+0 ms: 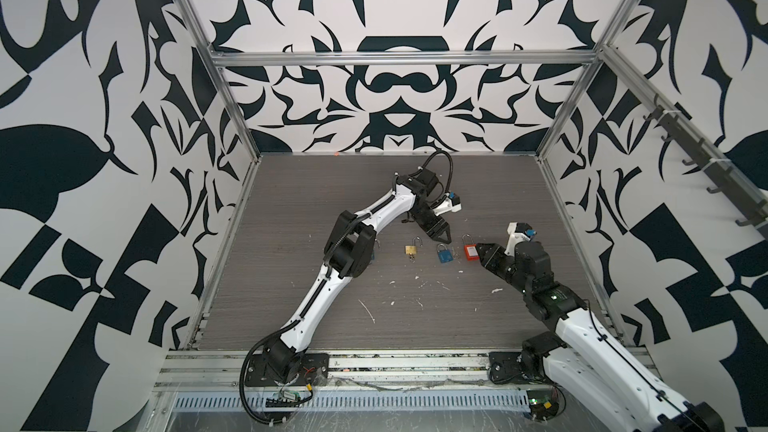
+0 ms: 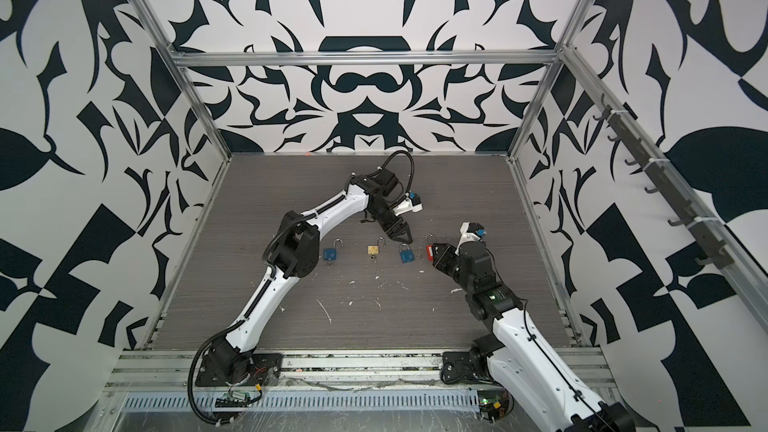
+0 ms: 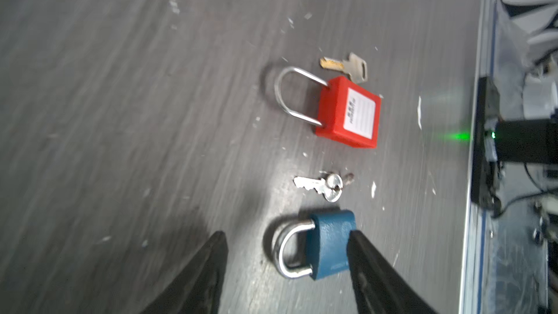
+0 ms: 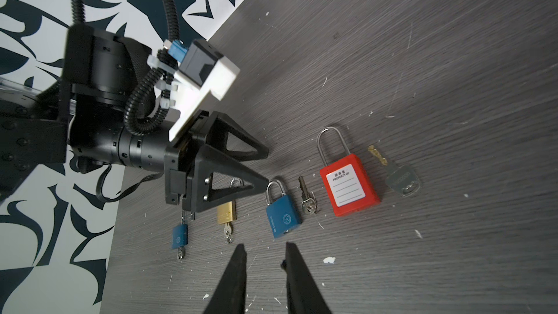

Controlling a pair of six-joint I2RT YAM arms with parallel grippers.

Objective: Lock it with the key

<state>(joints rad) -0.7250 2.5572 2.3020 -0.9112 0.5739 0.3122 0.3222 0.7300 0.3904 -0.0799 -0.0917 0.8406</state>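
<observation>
With left end effector (image 3: 287,237) wide apart near blue padlock (image 3: 330,243), right end effector (image 4: 265,246) slightly parted and empty, easy to skid the small key (image 3: 317,185), flat on desk (image 3: 120,116) between blue and red padlock (image 3: 347,113).

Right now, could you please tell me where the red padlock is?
In a top view, the red padlock lies at the row's right end, between a blue padlock and the right gripper.
</observation>
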